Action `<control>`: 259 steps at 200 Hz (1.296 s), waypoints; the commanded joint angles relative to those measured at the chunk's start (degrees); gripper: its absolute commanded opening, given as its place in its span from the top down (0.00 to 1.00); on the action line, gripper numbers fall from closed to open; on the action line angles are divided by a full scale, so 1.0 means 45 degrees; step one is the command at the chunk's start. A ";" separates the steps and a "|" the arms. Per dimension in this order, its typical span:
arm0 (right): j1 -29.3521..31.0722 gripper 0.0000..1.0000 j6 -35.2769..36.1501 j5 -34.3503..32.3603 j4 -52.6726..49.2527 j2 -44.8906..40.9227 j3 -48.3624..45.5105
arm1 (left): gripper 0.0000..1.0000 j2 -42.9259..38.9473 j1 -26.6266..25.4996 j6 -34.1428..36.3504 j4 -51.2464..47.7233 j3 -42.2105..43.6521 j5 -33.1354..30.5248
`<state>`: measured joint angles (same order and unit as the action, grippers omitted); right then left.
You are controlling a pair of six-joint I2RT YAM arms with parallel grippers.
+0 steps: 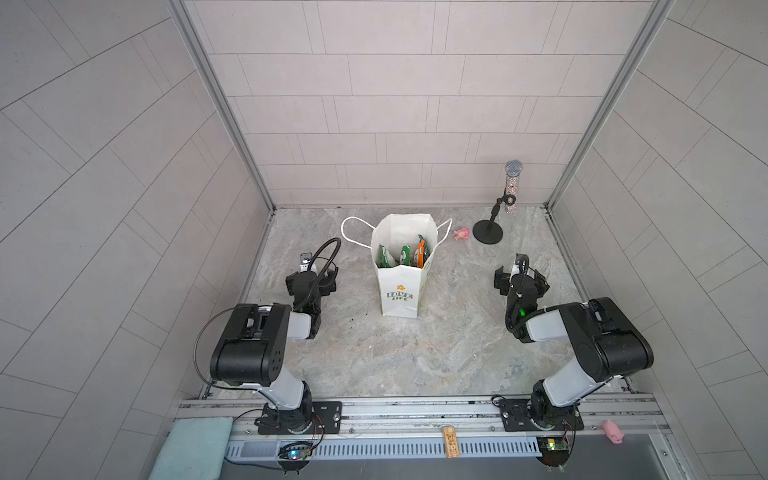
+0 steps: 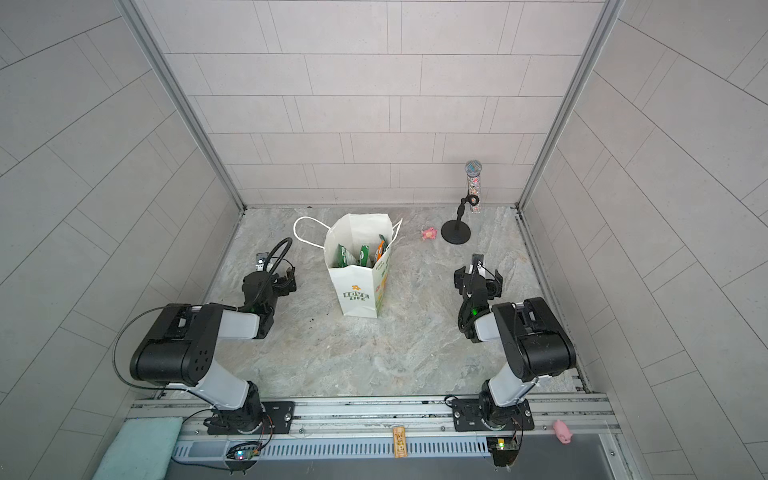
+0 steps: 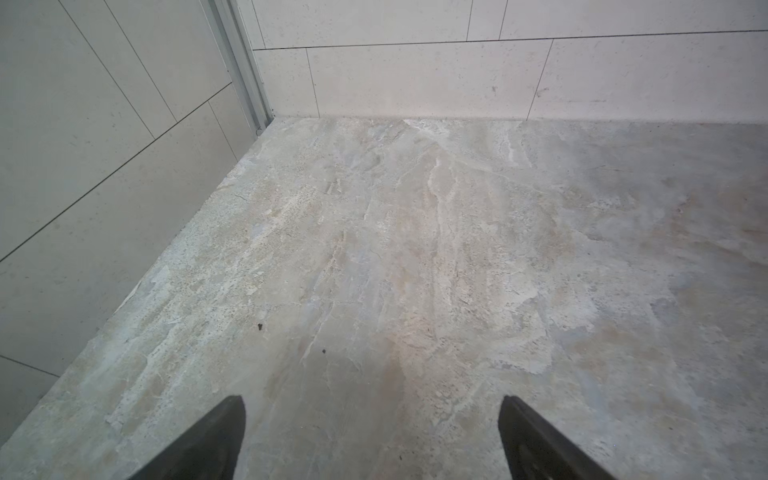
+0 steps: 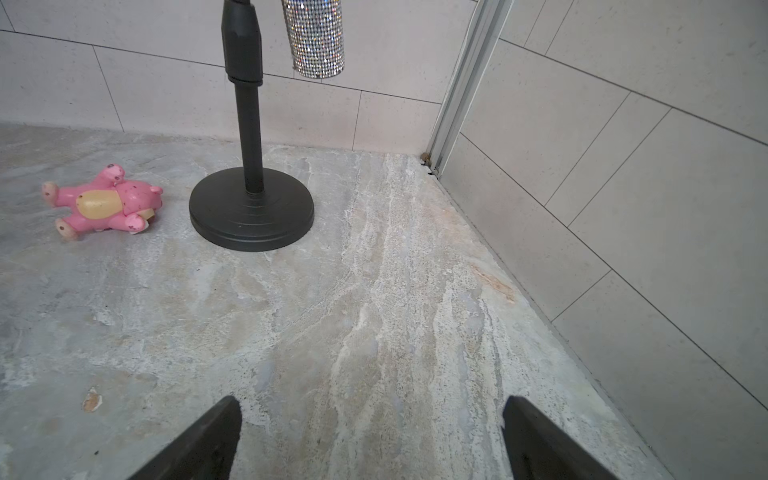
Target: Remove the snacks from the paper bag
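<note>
In both top views the paper bag (image 1: pixel 398 291) (image 2: pixel 356 293) stands upright on the stone-patterned counter (image 1: pixel 415 357) (image 2: pixel 374 357), nearer the back edge than the front and about midway between the side edges. Its mouth is open and its cord handles flop outward. The snacks (image 1: pixel 405 254) (image 2: pixel 363 255) stand inside it, several green packets and an orange one at the right (how many in all I cannot tell).

The left gripper (image 1: pixel 312 277) (image 2: pixel 272 279) hangs near the counter's left edge with its jaws spread and nothing between them. The right gripper (image 1: pixel 519 276) (image 2: pixel 478 277) hangs near the right edge in the same state. Both are well apart from the bag.

A small pink toy (image 1: pixel 461 234) (image 2: pixel 429 233) lies near the back edge, just beside the round base of a microphone stand (image 1: pixel 487 233) (image 2: pixel 456 232) in the back right corner.

In the left wrist view the left gripper (image 3: pixel 371 401) has its two dark fingers wide apart over bare counter (image 3: pixel 395 249), facing the back left corner.

In the right wrist view the right gripper (image 4: pixel 371 400) is likewise wide apart and empty. Beyond it the pink toy (image 4: pixel 104 203) lies on its back near the microphone stand (image 4: pixel 251 216). The stand carries a rhinestone-covered microphone (image 4: pixel 316 37).
</note>
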<state>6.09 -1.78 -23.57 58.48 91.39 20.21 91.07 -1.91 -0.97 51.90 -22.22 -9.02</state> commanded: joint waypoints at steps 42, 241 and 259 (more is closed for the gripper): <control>0.0027 0.01 -0.0039 -0.0211 0.0071 -0.0076 -0.0096 | 0.00 -0.0054 -0.0062 0.0136 0.0081 -0.0160 -0.0008; 0.0099 0.01 -0.0170 -0.0622 -0.3765 -0.2185 0.1125 | 0.00 -0.3106 -0.0025 -0.1737 -0.6332 -0.3050 -0.2897; 0.0071 0.01 -0.0652 -0.0871 -0.5903 -0.3038 0.2082 | 0.00 -0.3795 -0.0038 -0.2377 -0.7990 -0.4066 -0.2915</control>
<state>6.37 -2.26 -25.12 45.43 83.15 23.79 78.19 -1.91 -6.44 28.67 -35.40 -18.83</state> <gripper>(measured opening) 0.992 0.998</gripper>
